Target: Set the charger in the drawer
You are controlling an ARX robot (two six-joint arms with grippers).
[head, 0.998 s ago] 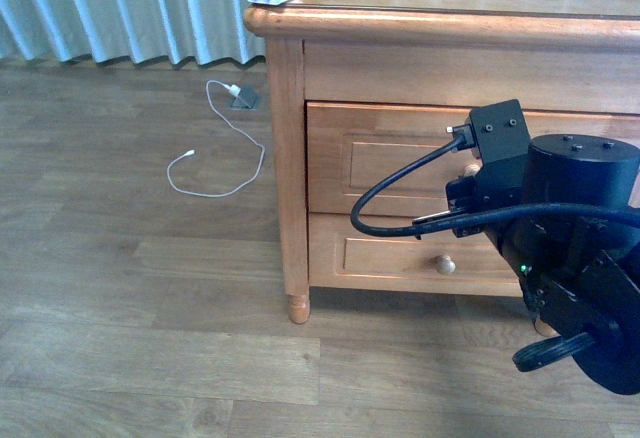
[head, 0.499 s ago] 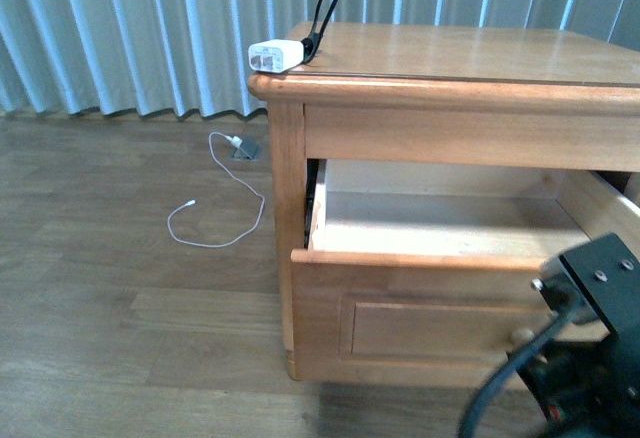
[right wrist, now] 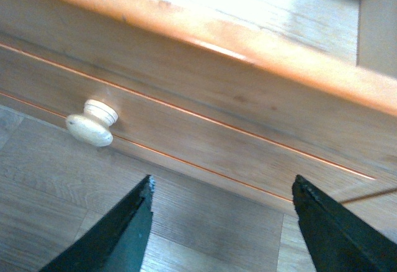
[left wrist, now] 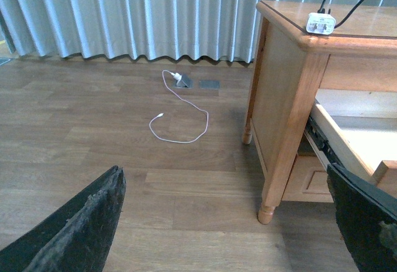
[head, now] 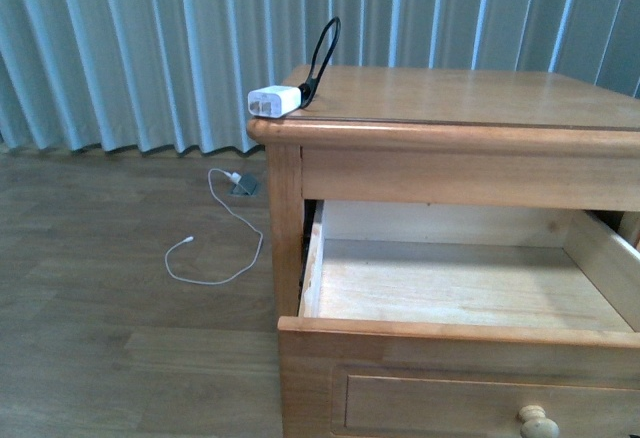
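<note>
Wooden nightstand (head: 450, 98), charger (head: 273, 101) on top, plank floor (head: 100, 258), curtains (head: 120, 48)

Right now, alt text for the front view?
Wooden nightstand with its drawer pulled open, showing pale wood inside; the white charger sits on the top's front left corner. A thin white cable lies on the floor before pale curtains.

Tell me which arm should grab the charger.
Probably left: the charger sits on the left corner of the nightstand, in the left wrist's view; the right gripper is low by the drawer knob.
</note>
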